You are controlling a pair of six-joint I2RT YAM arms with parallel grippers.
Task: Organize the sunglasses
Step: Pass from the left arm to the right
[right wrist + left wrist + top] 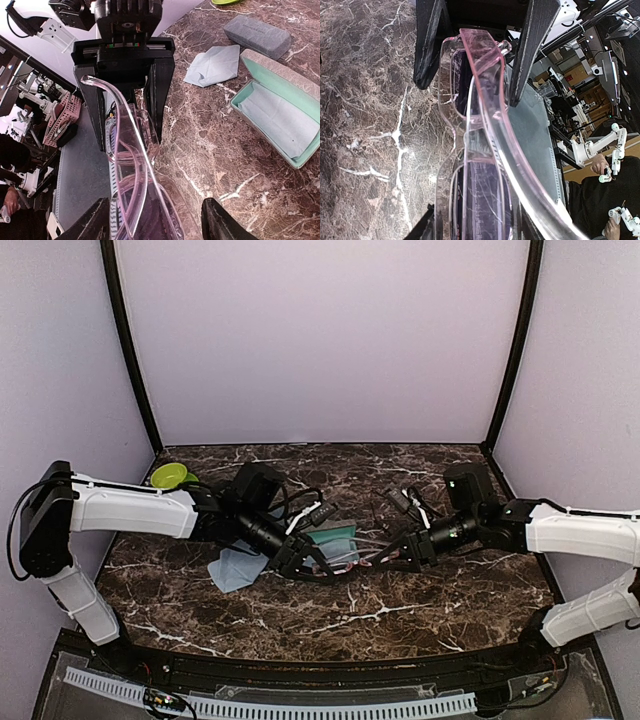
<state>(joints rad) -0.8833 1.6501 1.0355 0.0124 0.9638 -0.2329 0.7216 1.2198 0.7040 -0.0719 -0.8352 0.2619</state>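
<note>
The pink-purple sunglasses (pixel 352 558) hang above the table between my two grippers, near the open teal-lined case (pixel 335 537). My left gripper (pixel 305 562) is shut on one end of them and my right gripper (pixel 398 552) is closing around the other. In the left wrist view the pink frame (pixel 480 150) runs from my own jaws (pixel 475 232) up to the right gripper's fingers (pixel 530 55). In the right wrist view the frame (pixel 135 175) runs from my jaws (pixel 155 227) to the left gripper's fingers (pixel 161 100). The dark brown-black pair is not visible.
A light blue cloth (pixel 238 568) lies left of the case; it also shows in the right wrist view (pixel 212 65). The open case (pixel 240 102) holds another cloth. A closed grey case (pixel 257 35) lies beyond. A green bowl (pixel 170 476) sits at the back left.
</note>
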